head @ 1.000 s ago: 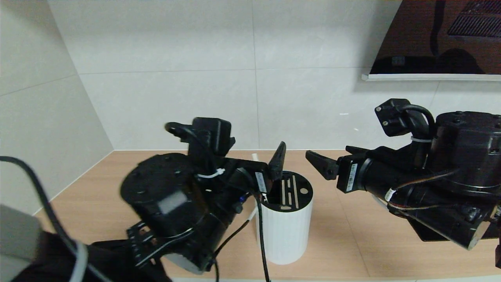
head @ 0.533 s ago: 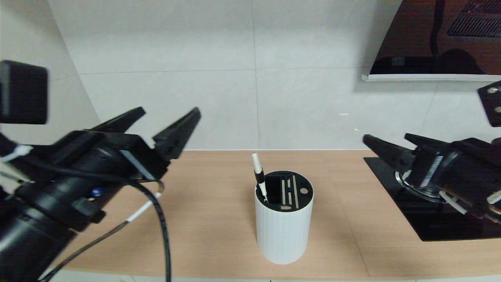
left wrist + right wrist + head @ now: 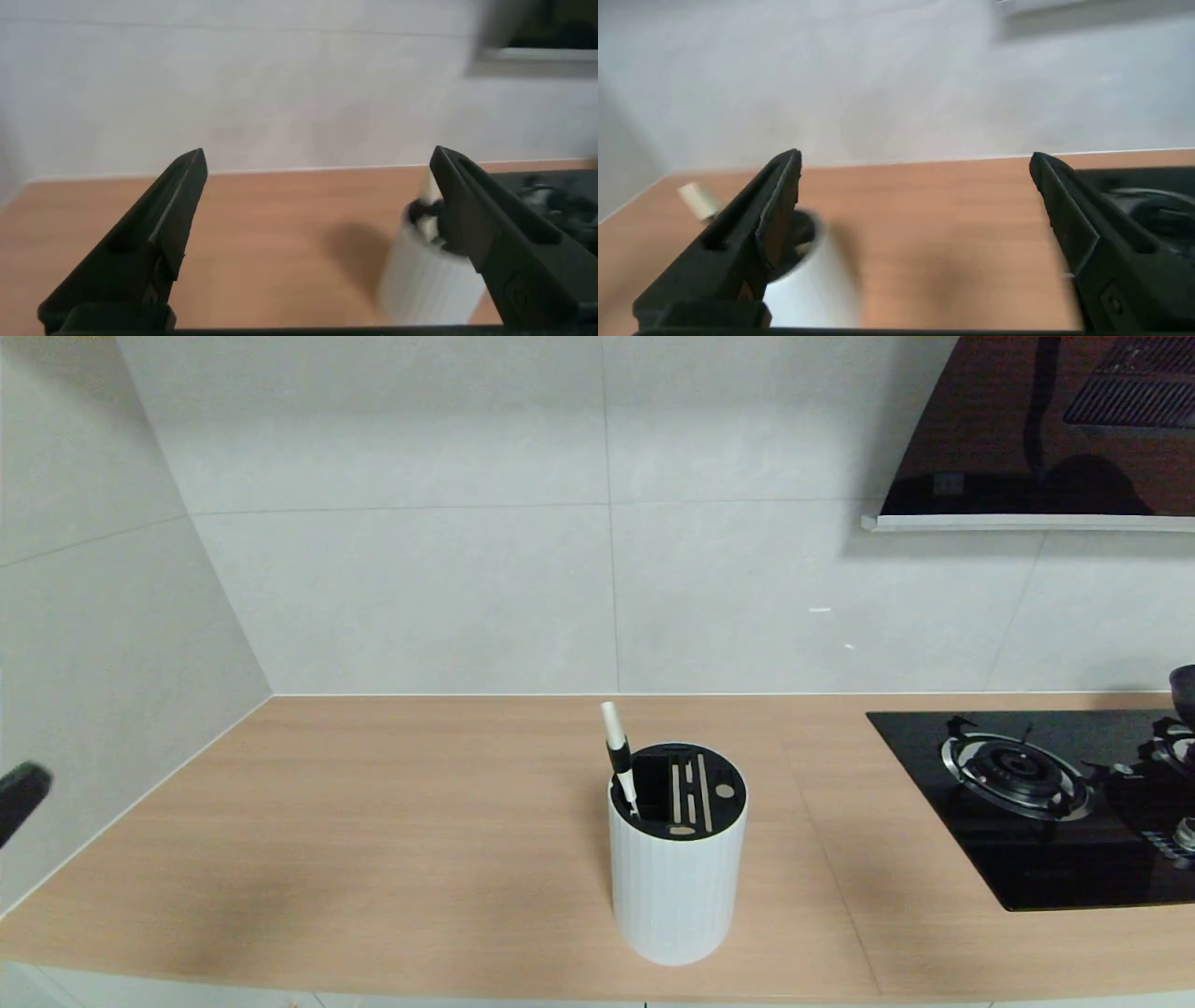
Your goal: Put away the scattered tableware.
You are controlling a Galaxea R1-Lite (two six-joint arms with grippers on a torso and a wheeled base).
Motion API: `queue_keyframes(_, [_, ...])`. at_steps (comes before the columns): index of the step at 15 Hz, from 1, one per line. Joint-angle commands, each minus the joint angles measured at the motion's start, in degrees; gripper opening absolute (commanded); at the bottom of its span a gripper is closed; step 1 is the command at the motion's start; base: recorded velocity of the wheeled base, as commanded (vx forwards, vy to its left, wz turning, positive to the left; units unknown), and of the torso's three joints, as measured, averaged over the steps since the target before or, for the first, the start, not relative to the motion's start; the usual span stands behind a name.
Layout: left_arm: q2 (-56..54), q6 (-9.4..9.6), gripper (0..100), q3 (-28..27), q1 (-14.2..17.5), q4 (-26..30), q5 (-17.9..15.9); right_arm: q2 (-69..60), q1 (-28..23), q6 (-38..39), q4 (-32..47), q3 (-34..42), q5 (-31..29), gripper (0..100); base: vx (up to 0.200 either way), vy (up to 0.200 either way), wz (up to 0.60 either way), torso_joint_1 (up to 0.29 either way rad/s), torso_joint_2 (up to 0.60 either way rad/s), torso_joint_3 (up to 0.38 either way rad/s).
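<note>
A white ribbed cylindrical holder with a black slotted top (image 3: 677, 877) stands upright on the light wooden worktop (image 3: 401, 840), to the left of the black glass gas hob (image 3: 1018, 859) and apart from it. One piece of tableware, a slim utensil with a cream handle and a black band (image 3: 616, 747), is lodged in a slot at the holder's left rim. It leans slightly away from the hob. Its working end is sunk in the slot, so it may be a knife or a spoon; I cannot tell which.

The left gripper (image 3: 316, 163) has its two dark fingers spread wide with nothing between them, and the holder sits beyond it, off to one side. The right gripper (image 3: 913, 161) is spread wide as well and carries nothing. It is raised above the worktop with the holder on one side and the hob on the other. Neither touches the holder.

With that piece housed and both grippers unladen, the putting-away looks done or very close to it. If any pieces are left, they lie outside what these views take in, and fetching one would be the next step.
</note>
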Motion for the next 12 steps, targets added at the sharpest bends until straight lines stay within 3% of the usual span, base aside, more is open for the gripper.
queue_keyframes(1, [-19.3,-0.01,100,2.2,11.1,11.3,-2.6,-20.1,-5.3,-3.5,16.6,-1.2,0.3,100,0.000,0.000,0.00,0.000,0.00,0.000])
queue_keyframes(4, [-28.2,0.16,100,2.5,17.2,18.8,-4.9,-30.3,-9.4,-7.5,25.1,-1.8,2.0,100,0.000,0.000,0.00,0.000,0.00,0.000])
queue_keyframes(6, [-28.8,0.07,100,3.1,21.0,19.0,-3.8,-33.4,-12.0,-7.4,27.9,-1.2,3.4,100,0.000,0.000,0.00,0.000,0.00,0.000])
queue_keyframes(8, [-33.2,1.48,100,4.0,24.7,20.3,-6.3,-34.5,-15.4,-7.5,28.1,-1.1,4.3,100,0.000,0.000,0.00,0.000,0.00,0.000])
queue_keyframes(9, [-33.7,3.06,100,6.0,25.2,20.7,-6.1,-36.0,-16.9,-7.5,28.3,-0.2,5.9,100,0.000,0.000,0.00,0.000,0.00,0.000])
queue_keyframes(12, [-33.8,3.77,100,10.8,25.2,20.5,-4.7,-39.0,-18.4,-8.3,28.2,7.2,6.0,100,0.000,0.000,0.00,0.000,0.00,0.000])
